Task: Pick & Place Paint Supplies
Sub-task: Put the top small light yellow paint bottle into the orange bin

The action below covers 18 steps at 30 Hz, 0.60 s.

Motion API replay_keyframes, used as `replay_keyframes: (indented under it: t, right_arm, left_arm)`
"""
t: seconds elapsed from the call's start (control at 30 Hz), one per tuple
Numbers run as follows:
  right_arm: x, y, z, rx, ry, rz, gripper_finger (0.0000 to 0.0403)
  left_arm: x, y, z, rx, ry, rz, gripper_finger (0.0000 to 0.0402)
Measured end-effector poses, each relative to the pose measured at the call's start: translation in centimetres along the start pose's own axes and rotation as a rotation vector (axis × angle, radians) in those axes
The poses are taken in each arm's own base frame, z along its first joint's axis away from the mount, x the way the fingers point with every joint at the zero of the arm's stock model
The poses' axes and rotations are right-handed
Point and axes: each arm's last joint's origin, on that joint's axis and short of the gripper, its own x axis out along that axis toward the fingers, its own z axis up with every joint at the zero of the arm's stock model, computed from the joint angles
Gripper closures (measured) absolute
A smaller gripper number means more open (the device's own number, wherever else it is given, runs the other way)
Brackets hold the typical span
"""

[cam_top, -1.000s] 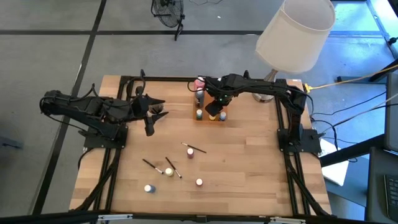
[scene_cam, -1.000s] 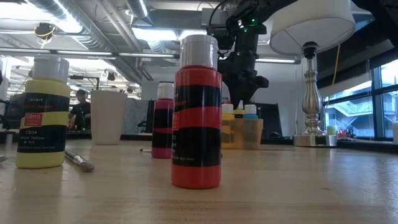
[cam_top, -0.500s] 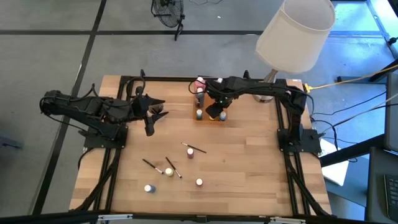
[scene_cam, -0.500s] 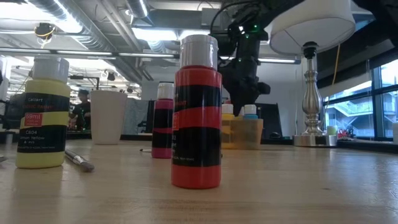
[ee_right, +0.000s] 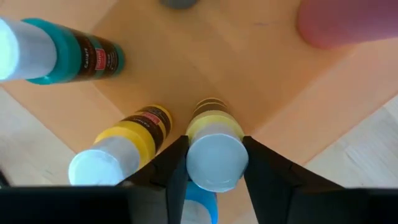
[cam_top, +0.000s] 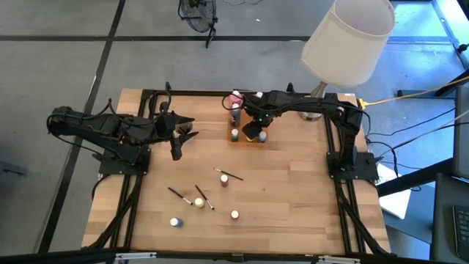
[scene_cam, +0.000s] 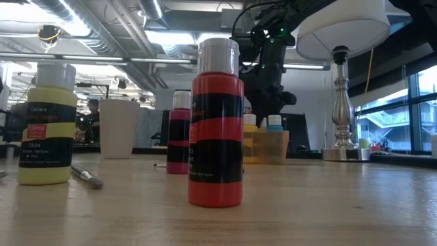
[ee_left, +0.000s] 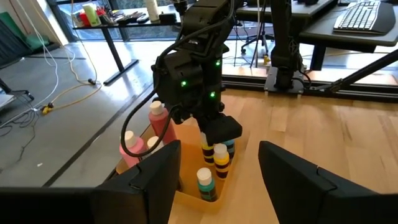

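Observation:
An orange tray (cam_top: pixel 242 139) stands at the table's far middle and holds several small bottles. My right gripper (cam_top: pixel 254 130) points down into it, shut on a yellow bottle with a white cap (ee_right: pixel 216 160). A second yellow bottle (ee_right: pixel 118 155) and a teal one (ee_right: pixel 62 56) stand close by in the tray. Loose bottles (cam_top: pixel 223 179) (cam_top: pixel 198 202) (cam_top: pixel 234 215) and thin brushes (cam_top: pixel 204 198) lie on the near half of the table. My left gripper (cam_top: pixel 187 130) hangs open and raised at the left, with nothing between its fingers. My right gripper has the yellow bottle's white cap (ee_right: pixel 193 163) between its two fingers, one on each side. The fingers come from above, pointing down. The bottle stands upright inside the tray among the other bottles. Whether its base rests on the tray floor I cannot tell.
A big lamp with a white shade (cam_top: pixel 348 40) stands at the far right corner on a metal base (scene_cam: pixel 341 154). Taller pink bottles (ee_left: pixel 160 121) stand at the tray's far side. In the low view a red bottle (scene_cam: pixel 216 123) and a yellow one (scene_cam: pixel 46 126) stand near the front edge.
My right gripper has sunk a little toward the tray with the yellow bottle.

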Motion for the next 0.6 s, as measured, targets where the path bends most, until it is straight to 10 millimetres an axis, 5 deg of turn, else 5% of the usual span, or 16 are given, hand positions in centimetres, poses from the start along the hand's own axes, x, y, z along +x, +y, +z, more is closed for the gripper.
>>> replay_keyframes:
  t: [0.6]
  right_arm:
    - [-0.7,1.1,-0.1,-0.034,-0.014,0.016,0.0161]
  left_arm:
    - [0.0,0.0,0.0,0.001,0.000,0.000,0.0189]
